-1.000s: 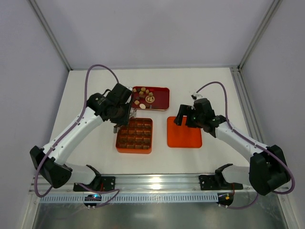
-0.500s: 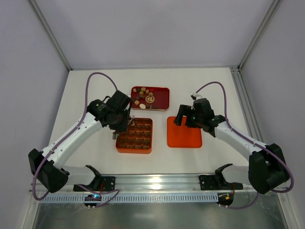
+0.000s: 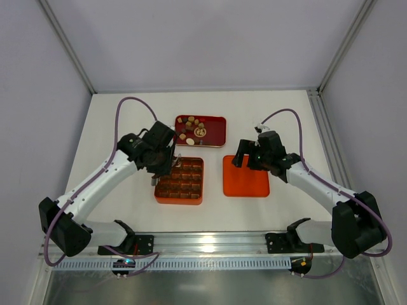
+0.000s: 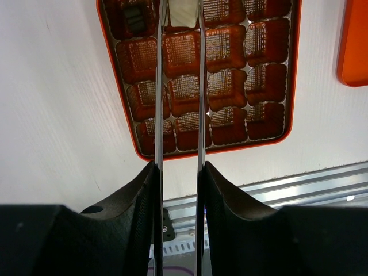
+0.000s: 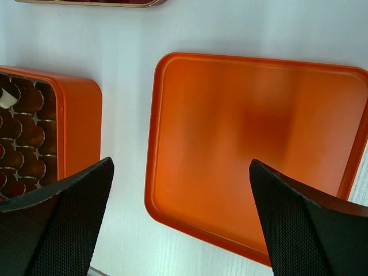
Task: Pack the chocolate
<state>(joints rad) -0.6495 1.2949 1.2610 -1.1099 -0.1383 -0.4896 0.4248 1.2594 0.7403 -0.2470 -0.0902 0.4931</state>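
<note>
My left gripper [image 3: 169, 168] is letting go of a cream-white chocolate [image 4: 183, 12] between its thin blades [image 4: 160, 86] over the far row of the orange grid box [image 3: 180, 182]. A dark chocolate [image 4: 135, 11] lies in the box's far left corner cell. The other cells that show look empty. The rest of the chocolates [image 3: 189, 130] lie in a dark red tray [image 3: 216, 130] behind the box. My right gripper [image 3: 245, 162] is open and empty above the far left part of the flat orange lid [image 5: 259, 149].
The lid [image 3: 246, 176] lies right of the box with a strip of white table between them. The box's orange side wall [image 5: 80, 126] shows in the right wrist view. A metal rail [image 3: 210, 241] runs along the near edge.
My left gripper moved down a little over the box's far row, carrying the cream-white piece. The right arm has not moved.
</note>
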